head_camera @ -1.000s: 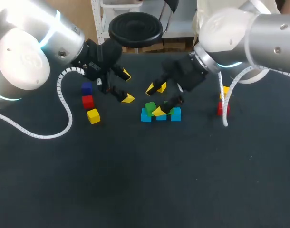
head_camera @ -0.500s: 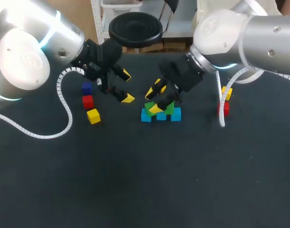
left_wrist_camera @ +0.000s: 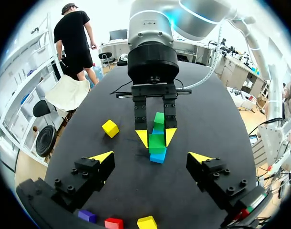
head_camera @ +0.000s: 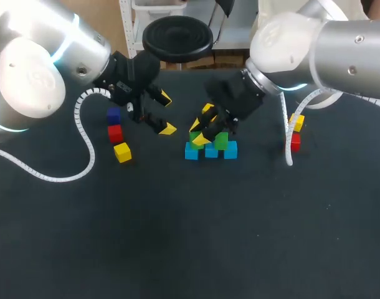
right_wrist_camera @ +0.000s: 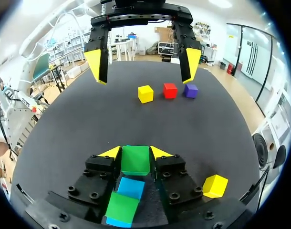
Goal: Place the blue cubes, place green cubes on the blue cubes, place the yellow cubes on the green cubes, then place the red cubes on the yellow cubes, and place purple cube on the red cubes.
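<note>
My right gripper (right_wrist_camera: 135, 153) held a green cube (right_wrist_camera: 135, 161) tight between its fingers, over the row of blue cubes (head_camera: 211, 151). A second green cube (right_wrist_camera: 120, 206) lay on that row. Ahead, my left gripper (head_camera: 166, 114) hung with fingers wide apart, holding nothing. Beyond it stood a yellow cube (right_wrist_camera: 145, 93), a red cube (right_wrist_camera: 170, 90) and a purple cube (right_wrist_camera: 191, 90) in one line.

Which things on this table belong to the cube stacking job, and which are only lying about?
Job: blue cubes, gripped green cube, second green cube, left yellow cube, right yellow cube, left red cube, right red cube, purple cube.
Not the job: white coiled cable, black table.
</note>
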Controlling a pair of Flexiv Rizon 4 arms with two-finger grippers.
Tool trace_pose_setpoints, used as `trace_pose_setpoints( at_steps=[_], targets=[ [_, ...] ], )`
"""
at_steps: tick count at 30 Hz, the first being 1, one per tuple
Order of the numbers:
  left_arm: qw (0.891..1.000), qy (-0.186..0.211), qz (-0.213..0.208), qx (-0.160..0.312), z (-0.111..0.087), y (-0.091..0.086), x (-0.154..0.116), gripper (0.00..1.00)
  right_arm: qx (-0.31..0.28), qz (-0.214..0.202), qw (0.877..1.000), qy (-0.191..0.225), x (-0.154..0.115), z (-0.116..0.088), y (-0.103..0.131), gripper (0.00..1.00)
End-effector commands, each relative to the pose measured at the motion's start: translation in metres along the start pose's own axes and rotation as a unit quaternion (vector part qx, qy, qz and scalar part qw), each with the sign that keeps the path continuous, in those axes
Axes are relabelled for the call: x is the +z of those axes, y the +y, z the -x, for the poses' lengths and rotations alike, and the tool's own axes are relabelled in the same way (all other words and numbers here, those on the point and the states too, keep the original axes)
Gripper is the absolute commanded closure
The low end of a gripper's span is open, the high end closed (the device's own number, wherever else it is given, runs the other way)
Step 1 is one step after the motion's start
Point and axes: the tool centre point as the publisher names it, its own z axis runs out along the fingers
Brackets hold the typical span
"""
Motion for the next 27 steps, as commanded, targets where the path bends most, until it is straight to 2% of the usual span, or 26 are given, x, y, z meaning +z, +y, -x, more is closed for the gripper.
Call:
trace_pose_setpoints(
  at_steps=[1, 8, 27],
  targets=[
    [1.000, -0.003, 0.000, 0.002, -0.002, 0.000, 0.000, 0.00, 0.000, -0.014, 1.000, 0.009, -0.007, 0.006, 0.008, 1.00],
    [1.000, -0.003, 0.000, 0.002, -0.002, 0.000, 0.000, 0.00, 0.013, -0.025, 0.999, 0.024, -0.013, 0.007, 0.012, 1.00],
    [1.000, -0.003, 0.000, 0.002, -0.002, 0.000, 0.000, 0.00, 0.030, -0.027, 0.999, 0.017, -0.008, -0.003, 0.015, 1.00]
  ],
)
